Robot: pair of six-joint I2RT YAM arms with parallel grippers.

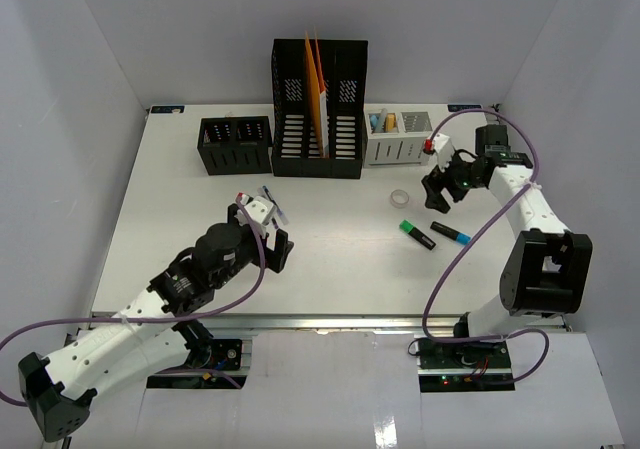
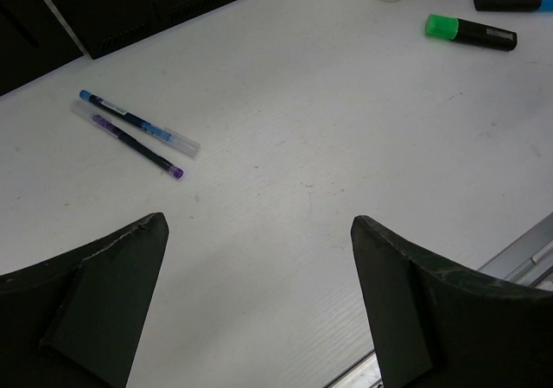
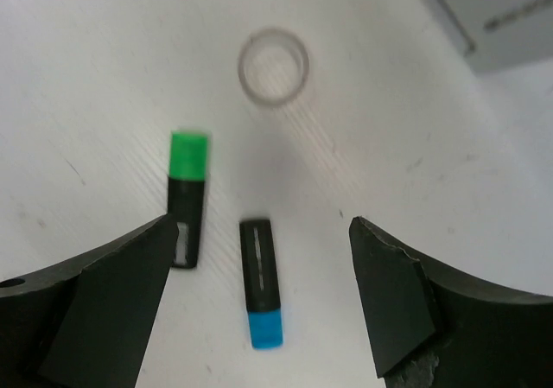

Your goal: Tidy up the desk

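Desk fills the white-walled enclosure, with its rail along the near edge. Left arm reaches low and forward from the near-left corner, forearm angled toward centre. Left gripper hovers over bare desk, jaws wide, nothing held. Blue pen and purple pen lie side by side ahead of it. Right arm is folded, rising along the right edge, wrist turned back toward centre and tipped down. Right gripper is spread wide and empty above the blue marker and green marker. Tape ring lies beyond them.
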